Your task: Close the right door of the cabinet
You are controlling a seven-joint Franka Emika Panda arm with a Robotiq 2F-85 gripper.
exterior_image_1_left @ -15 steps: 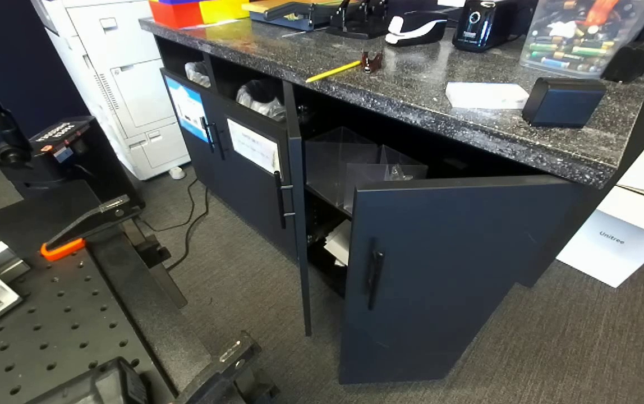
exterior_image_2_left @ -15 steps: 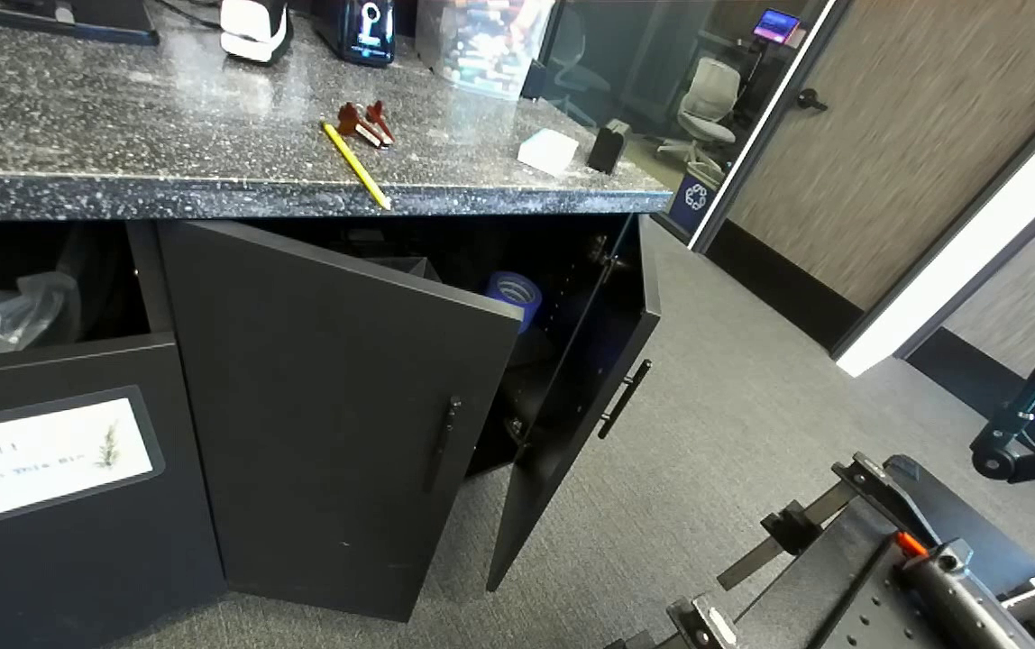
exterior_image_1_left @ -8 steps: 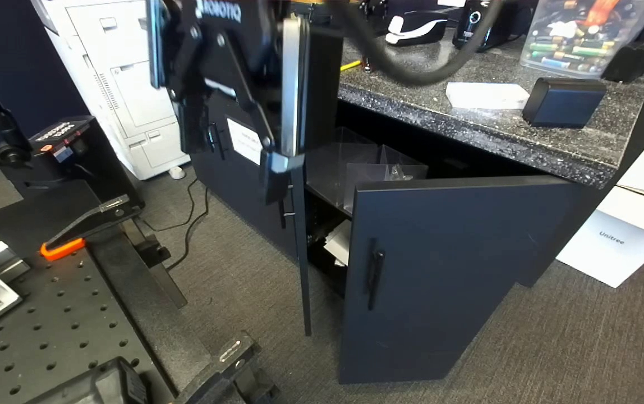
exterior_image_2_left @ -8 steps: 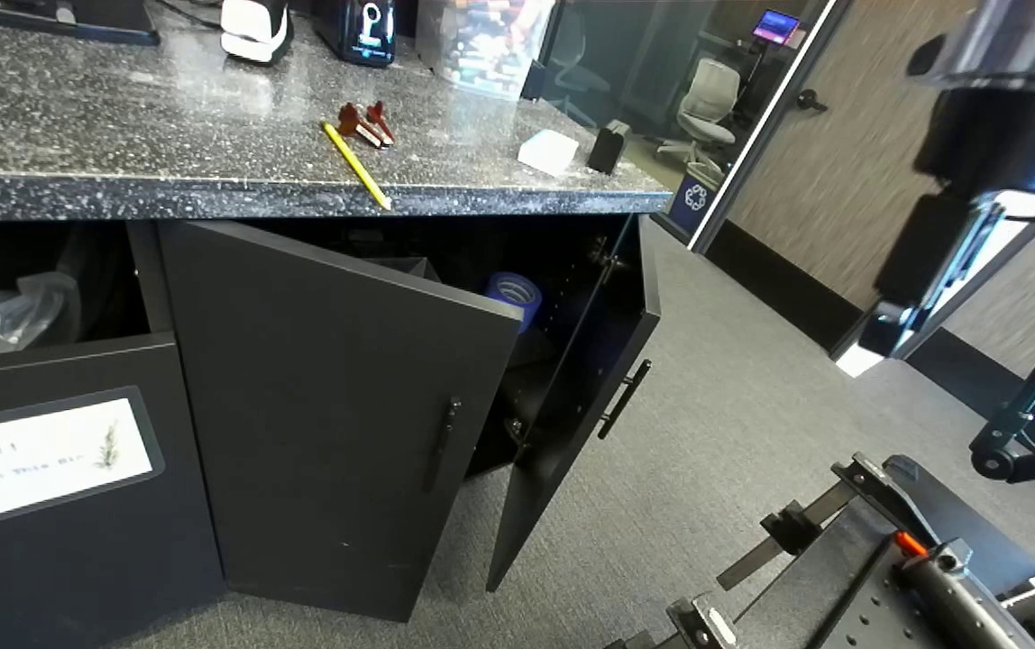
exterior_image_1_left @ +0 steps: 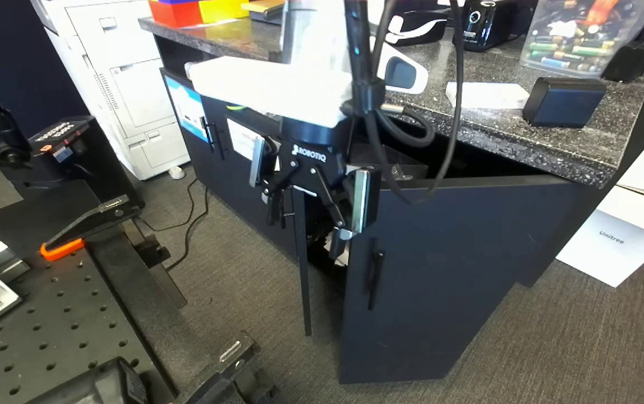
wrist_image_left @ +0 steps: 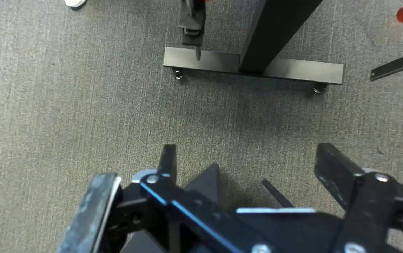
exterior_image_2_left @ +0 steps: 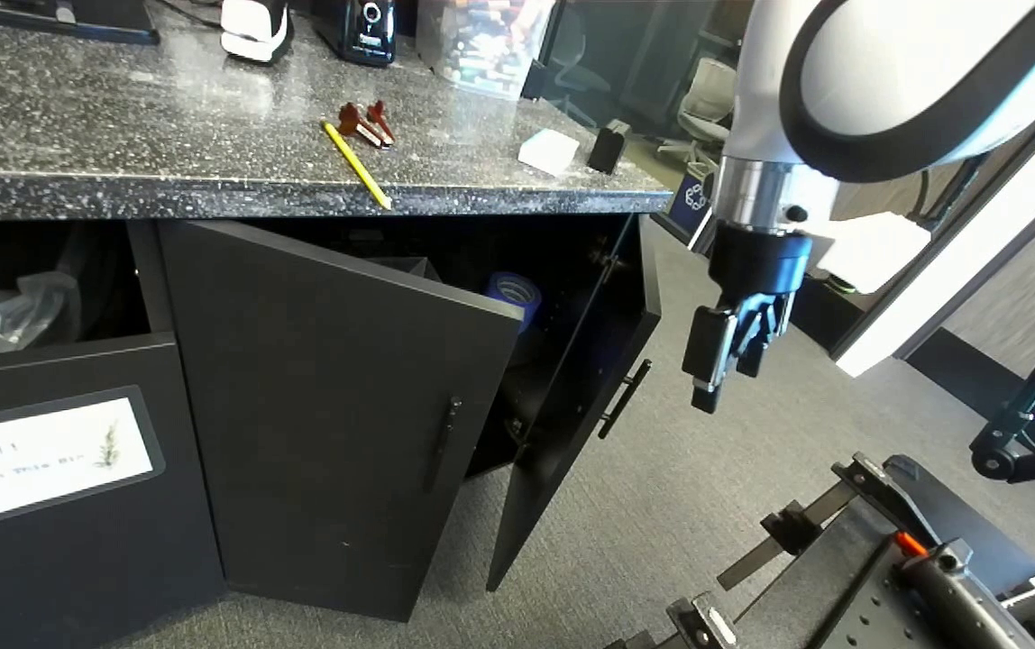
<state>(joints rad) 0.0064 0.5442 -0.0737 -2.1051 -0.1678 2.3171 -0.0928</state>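
Observation:
The right cabinet door (exterior_image_1_left: 440, 280) is dark and swung open, with a black bar handle (exterior_image_1_left: 376, 279); it also shows nearly edge-on in an exterior view (exterior_image_2_left: 576, 424). The left cabinet door (exterior_image_2_left: 337, 424) is also partly open, seen edge-on in an exterior view (exterior_image_1_left: 302, 269). My gripper (exterior_image_1_left: 306, 231) is open and empty, in front of the cabinet. In an exterior view the gripper (exterior_image_2_left: 729, 379) hangs apart from the right door, to its right. In the wrist view the fingers (wrist_image_left: 246, 151) are spread above the carpet, with door corners (wrist_image_left: 206, 182) partly hidden behind the gripper.
A speckled countertop (exterior_image_2_left: 211, 162) overhangs the doors, carrying a yellow pencil (exterior_image_2_left: 355, 167), a white box (exterior_image_1_left: 487, 95) and a black box (exterior_image_1_left: 563, 104). A perforated black table (exterior_image_1_left: 47, 320) with clamps stands opposite. A white Unitree box (exterior_image_1_left: 616, 247) stands beside the cabinet.
The arm was out of view one second ago, then entered. Over the last half second the gripper has moved lower and nearer the right door. Both doors stay where they were.

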